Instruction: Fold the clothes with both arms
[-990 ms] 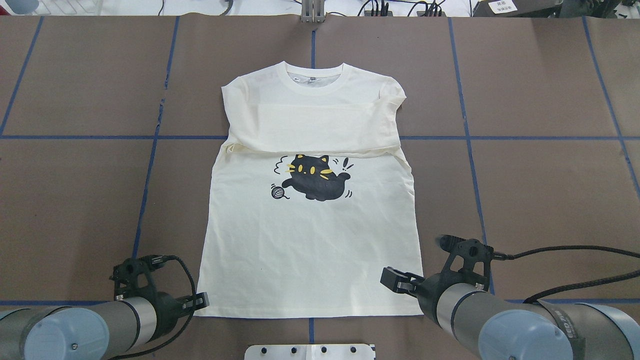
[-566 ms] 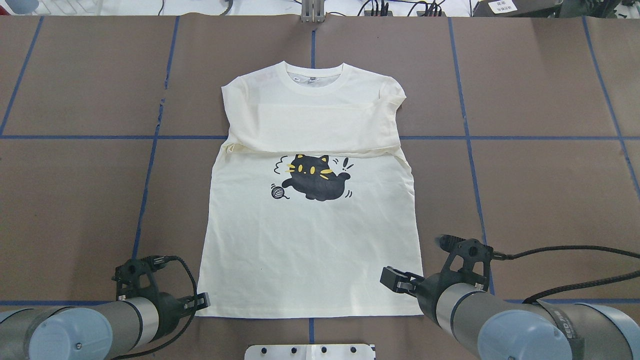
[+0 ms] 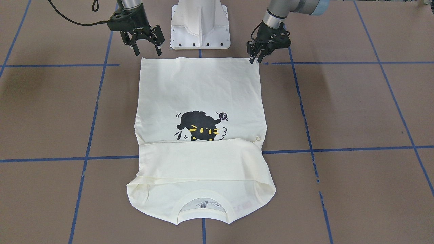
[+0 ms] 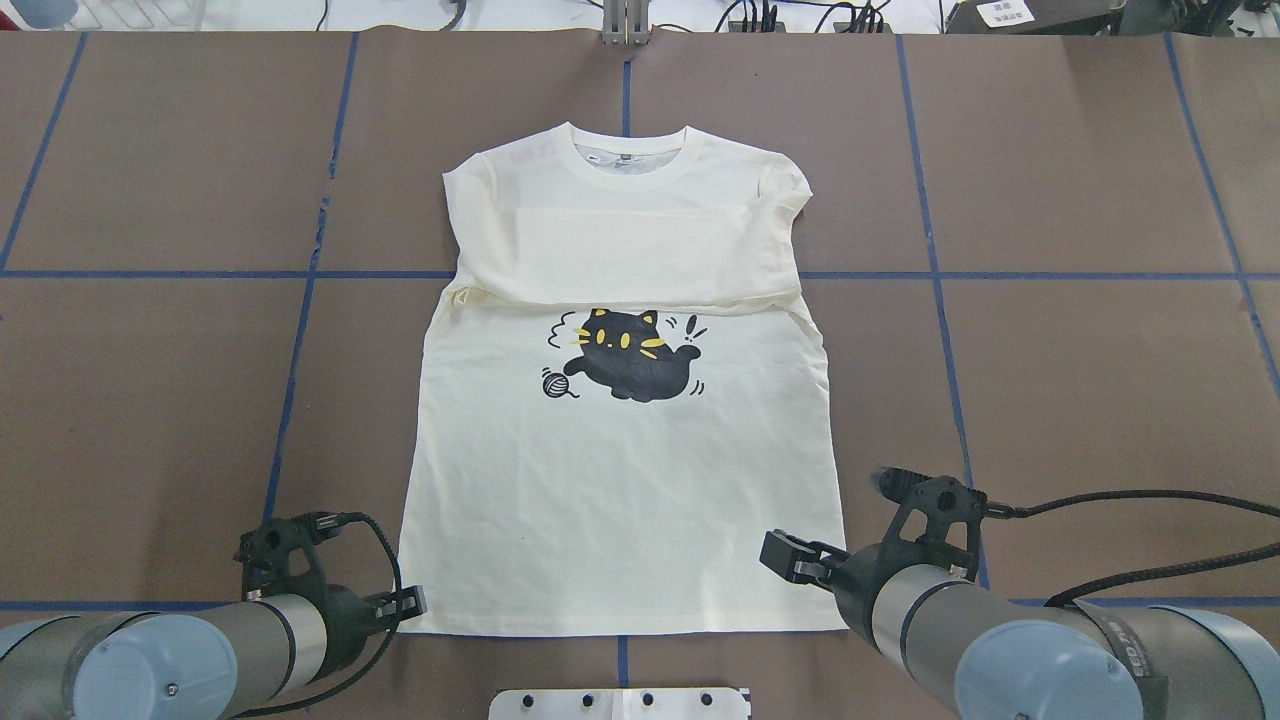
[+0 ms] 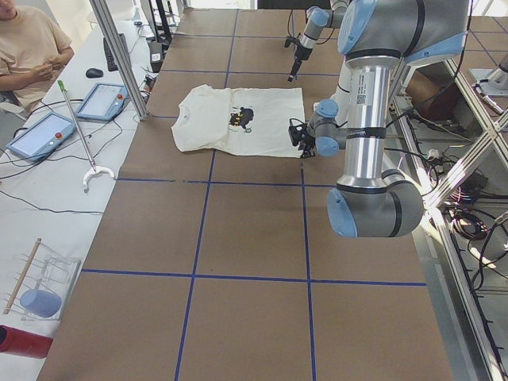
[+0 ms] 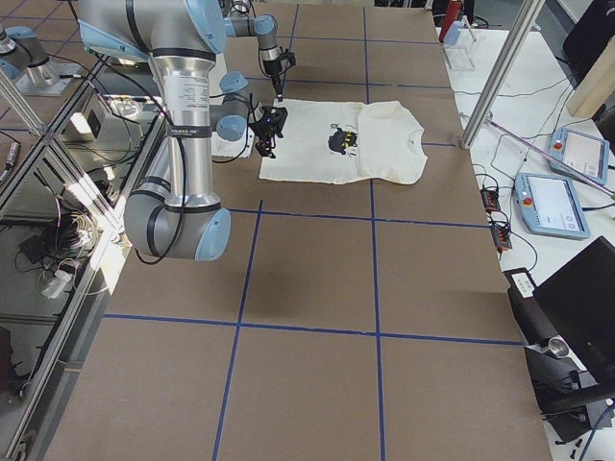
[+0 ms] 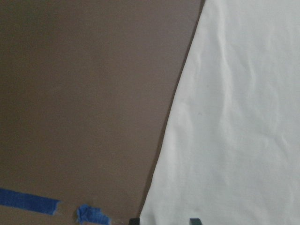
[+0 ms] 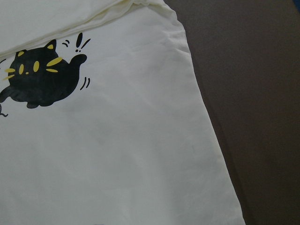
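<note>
The cream T-shirt (image 4: 620, 490) lies flat on the brown table, collar at the far side, with both sleeves folded across the chest. Its black cat print (image 4: 625, 355) faces up; it also shows in the right wrist view (image 8: 40, 79). The red lettering shows faintly beside the collar. My left gripper (image 4: 408, 604) is low at the hem's near-left corner (image 3: 256, 61), part shut, with that corner between its fingertips (image 7: 194, 220). My right gripper (image 3: 147, 51) is open wide and empty, just above the hem's near-right corner (image 4: 786, 558).
The white pedestal base (image 3: 200, 23) stands just on the near side of the hem, between the arms. Blue tape lines (image 4: 300, 330) grid the table. A seated person (image 5: 24, 48), tablets (image 5: 99, 99) and a grabber pole (image 5: 75, 127) are beyond the far edge.
My left gripper has slid slightly right and nearer, up to the hem's corner. The right arm and the shirt have not moved.
</note>
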